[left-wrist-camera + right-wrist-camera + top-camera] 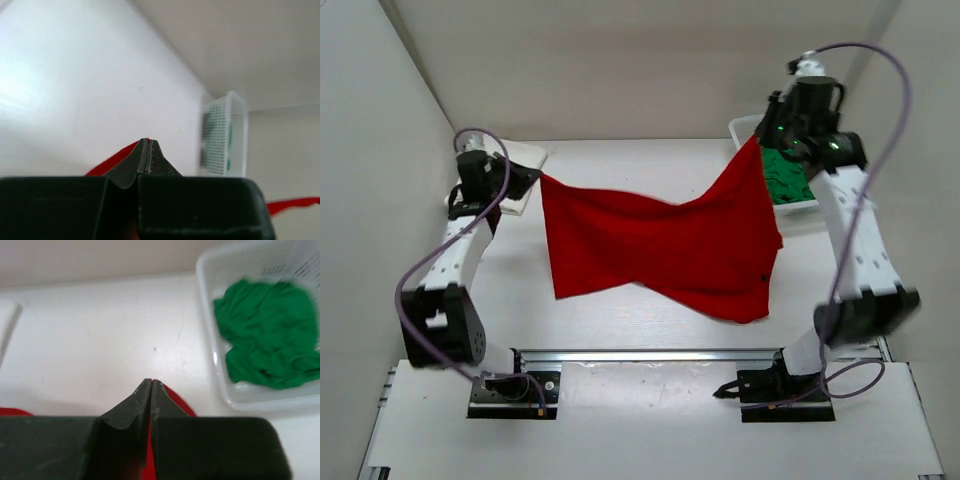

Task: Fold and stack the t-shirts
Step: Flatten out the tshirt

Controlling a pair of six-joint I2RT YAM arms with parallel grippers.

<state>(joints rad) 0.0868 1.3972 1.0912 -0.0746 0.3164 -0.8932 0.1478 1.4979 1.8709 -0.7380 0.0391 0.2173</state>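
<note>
From above, the red shirt (660, 245) hangs stretched in the air between the two arms. The left jaws pinch one top corner and the right jaws pinch the other, and the lower edge sags toward the desk (620, 320). It is not folded yet. Under the left arm's wrist, at the far left of the desk, lies the white shirt (525, 160). It looks flat and probably already folded, though this view is too coarse to be sure. At the far right the green shirt (785, 178) sits crumpled in the basket (742, 127). I judge at most one shirt of three done: the red one has yet to be laid down and folded, the green one is untouched, and there is no stack.

In the left wrist view, the jaws are pressed together with red shirt (117, 159) showing beside them. The basket (225, 132) is a blur beyond.

In the right wrist view, the jaws are shut on red shirt (176, 401). The green shirt (267, 337) lies heaped in the basket (206, 275).

No brand, label or writing can be read in any view.
</note>
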